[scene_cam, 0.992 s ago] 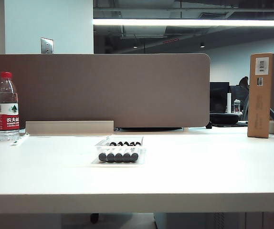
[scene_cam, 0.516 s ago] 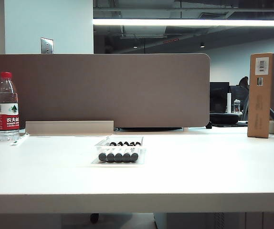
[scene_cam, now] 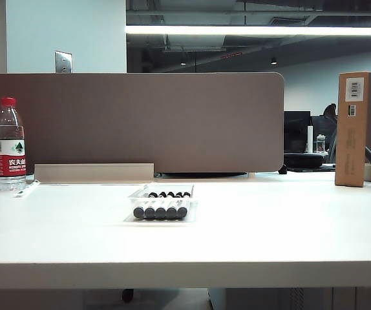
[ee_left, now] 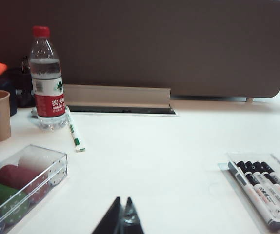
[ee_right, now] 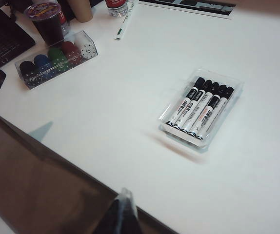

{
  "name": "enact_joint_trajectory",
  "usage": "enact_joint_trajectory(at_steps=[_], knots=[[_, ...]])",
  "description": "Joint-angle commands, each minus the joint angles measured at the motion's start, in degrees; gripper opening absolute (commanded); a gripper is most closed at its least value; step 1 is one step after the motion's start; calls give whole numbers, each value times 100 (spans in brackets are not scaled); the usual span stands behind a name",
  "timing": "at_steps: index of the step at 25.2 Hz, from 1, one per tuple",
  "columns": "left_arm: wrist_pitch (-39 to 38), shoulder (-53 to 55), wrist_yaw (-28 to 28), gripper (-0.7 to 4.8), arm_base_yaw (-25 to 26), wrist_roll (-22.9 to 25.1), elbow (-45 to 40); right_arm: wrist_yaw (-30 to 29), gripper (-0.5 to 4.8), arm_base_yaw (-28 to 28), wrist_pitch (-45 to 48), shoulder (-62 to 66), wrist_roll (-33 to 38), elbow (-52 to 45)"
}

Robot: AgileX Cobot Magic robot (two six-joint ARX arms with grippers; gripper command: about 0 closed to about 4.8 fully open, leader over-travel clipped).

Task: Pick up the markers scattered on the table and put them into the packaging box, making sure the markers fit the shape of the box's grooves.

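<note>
seemingly nothing on the table has shifted over the last second: in the exterior view the small shallow clear plastic packaging box (scene_cam: 161, 204) sits in the same spot near the middle of the white table (scene_cam: 269, 226), and the row of short thick markers (scene_cam: 161, 208) with black caps and white printed barrels lies in it just as before. the right wrist view shows five of these markers (ee_right: 200, 107) side by side, one to each groove of the packaging box (ee_right: 233, 95), none crossing or tilted, and no loose marker appears anywhere on the bare tabletop. the left gripper (ee_left: 122, 218) is held level well above the near part of the table, its dark fingers pressed together with nothing between them, well apart from the box (ee_left: 279, 165). the right gripper (ee_right: 121, 213) hovers near the table's front edge, also closed and empty, away from the box. neither arm shows in the exterior view. a clear water bottle with a red cap and red label (scene_cam: 10, 145), a tall brown cardboard box (scene_cam: 352, 129) and a clear case of coloured balls (ee_right: 57, 58) stand off to the sides, untouched. judging by this, the packing looks finished and both arms appear withdrawn.
</note>
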Motion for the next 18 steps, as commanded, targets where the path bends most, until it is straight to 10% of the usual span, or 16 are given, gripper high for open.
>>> enact_joint_trajectory(at_steps=[1,18], knots=[[-66,-2,15,-5,0,31,26,4,-8,4,70,-7,4,26],[-37,0,20,-5,-2,326,26,4,-8,4,70,-7,4,26]])
